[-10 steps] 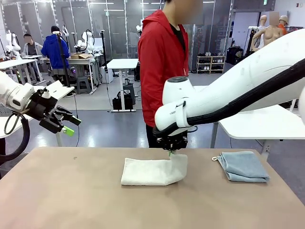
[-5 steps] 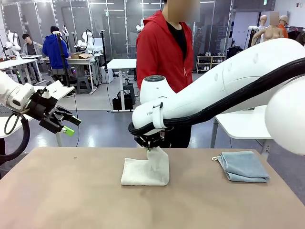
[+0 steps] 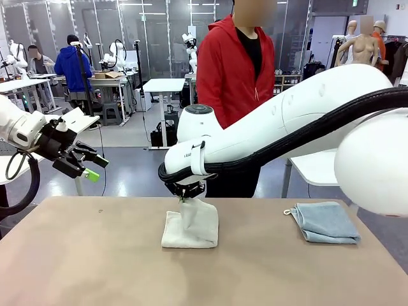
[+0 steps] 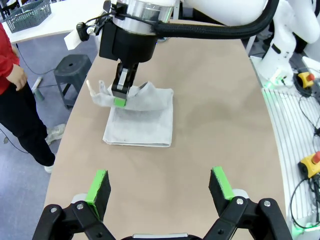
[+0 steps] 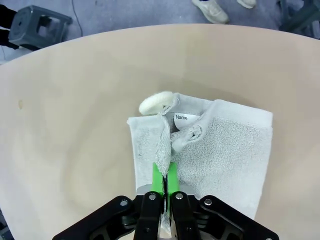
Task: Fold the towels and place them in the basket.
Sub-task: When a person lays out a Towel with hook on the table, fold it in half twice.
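The right claw (image 3: 185, 199) pinches a raised edge of the nubby cream towel (image 3: 190, 229), folded mid-desk (image 3: 95, 268). The blue-grey towel (image 3: 325, 222) lies folded at right. The left claw (image 4: 159, 186) hovers wide open.

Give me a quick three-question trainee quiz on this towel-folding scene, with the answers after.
1. True or false: the left gripper is open.
2. Which towel does the right gripper pinch? A) cream towel B) blue towel
3. Fill in: the blue towel lies folded on the ____, apart from both grippers.

Key: 1 true; 2 A; 3 table.
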### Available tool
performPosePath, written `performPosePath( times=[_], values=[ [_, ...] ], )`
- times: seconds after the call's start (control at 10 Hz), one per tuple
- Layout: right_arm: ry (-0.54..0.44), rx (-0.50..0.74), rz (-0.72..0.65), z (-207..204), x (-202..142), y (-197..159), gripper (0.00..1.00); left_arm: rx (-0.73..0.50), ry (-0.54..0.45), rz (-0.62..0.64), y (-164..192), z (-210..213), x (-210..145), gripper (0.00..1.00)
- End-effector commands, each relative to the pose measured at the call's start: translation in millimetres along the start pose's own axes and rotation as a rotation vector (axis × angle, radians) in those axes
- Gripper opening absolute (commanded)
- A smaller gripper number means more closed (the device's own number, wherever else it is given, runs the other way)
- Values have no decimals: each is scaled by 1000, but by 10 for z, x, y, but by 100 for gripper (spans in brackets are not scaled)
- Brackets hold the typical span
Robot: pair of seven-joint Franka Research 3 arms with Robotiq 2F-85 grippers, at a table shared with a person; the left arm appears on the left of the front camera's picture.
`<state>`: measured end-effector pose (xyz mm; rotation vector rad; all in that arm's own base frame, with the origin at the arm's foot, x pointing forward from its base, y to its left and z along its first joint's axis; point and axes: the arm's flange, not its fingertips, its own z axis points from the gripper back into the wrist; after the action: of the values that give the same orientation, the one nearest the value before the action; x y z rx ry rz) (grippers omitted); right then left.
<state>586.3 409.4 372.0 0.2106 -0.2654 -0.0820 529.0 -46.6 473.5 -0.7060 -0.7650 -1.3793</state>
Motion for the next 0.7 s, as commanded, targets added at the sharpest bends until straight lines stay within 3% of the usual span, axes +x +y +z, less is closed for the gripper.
performPosePath(
  times=[0.0, 0.4, 0.6],
  values=[
    [16, 51, -10, -121, 25, 13, 0, 2, 0, 1, -3, 9, 4, 100],
    [111, 45, -16, -250, -26, 29, 0, 2, 0, 1, -3, 9, 4, 100],
    [114, 46, -12, -270, -66, 41, 0, 2, 0, 1, -3, 9, 4, 100]
  ],
)
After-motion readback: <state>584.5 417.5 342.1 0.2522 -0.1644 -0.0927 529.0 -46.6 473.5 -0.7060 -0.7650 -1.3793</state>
